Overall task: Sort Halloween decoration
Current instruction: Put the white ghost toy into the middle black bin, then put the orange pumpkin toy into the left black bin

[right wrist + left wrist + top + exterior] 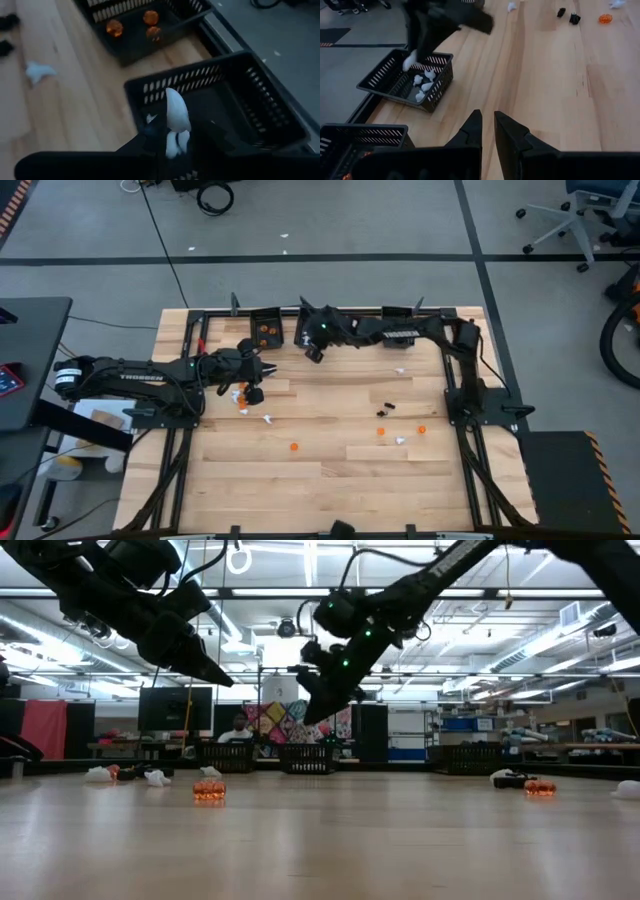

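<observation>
Tiny orange, white and black trinkets lie scattered on the wooden table. At the far edge, one black bin holds orange trinkets and the bin beside it holds white ones. My right gripper hovers over the white-trinket bin, shut on a white trinket. My left gripper hangs above the table's left part, short of the bins. Its fingers stand a narrow gap apart with nothing between them. My right gripper pinches a white trinket between its two fingers, slanting down from above. One end of the trinket sticks out past the fingertips. The trinket is lifted clear, above the bin of white trinkets.
More white and orange trinkets lie just near of the left gripper. Bare wood stretches toward the near edge. Black frame rails run along the table's sides. A person sits far off in the room.
</observation>
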Controlling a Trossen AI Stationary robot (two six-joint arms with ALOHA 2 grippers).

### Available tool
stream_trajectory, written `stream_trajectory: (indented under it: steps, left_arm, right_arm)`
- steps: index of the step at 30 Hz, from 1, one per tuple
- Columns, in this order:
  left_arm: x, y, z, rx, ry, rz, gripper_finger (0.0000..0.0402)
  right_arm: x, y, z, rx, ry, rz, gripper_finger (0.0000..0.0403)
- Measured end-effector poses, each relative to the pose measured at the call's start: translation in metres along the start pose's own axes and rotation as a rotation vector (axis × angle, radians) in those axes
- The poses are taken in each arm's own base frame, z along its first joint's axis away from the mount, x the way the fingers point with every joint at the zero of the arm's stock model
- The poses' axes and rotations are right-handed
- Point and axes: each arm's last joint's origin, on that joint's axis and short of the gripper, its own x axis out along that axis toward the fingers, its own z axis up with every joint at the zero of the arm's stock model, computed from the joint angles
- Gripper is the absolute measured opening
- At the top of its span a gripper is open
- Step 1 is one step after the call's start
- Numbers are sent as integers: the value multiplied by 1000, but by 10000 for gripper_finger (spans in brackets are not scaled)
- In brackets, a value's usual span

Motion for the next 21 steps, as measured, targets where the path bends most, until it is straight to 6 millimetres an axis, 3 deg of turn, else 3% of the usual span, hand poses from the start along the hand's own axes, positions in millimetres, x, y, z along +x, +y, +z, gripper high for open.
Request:
stream_trajectory:
  steps: [6, 14, 17, 21]
  left_arm:
    - [0, 0, 0, 6, 0, 0, 27]
    - [0, 0, 0, 7, 1, 0, 27]
    - [0, 0, 0, 8, 3, 0, 27]
    - [0, 0, -1, 9, 8, -1, 27]
  right_arm:
    - [15, -11, 1, 42, 45, 49, 93]
    - [5, -14, 5, 20, 52, 69, 126]
    - [-6, -4, 11, -33, 27, 87, 130]
    - [-20, 25, 16, -138, -12, 187, 129]
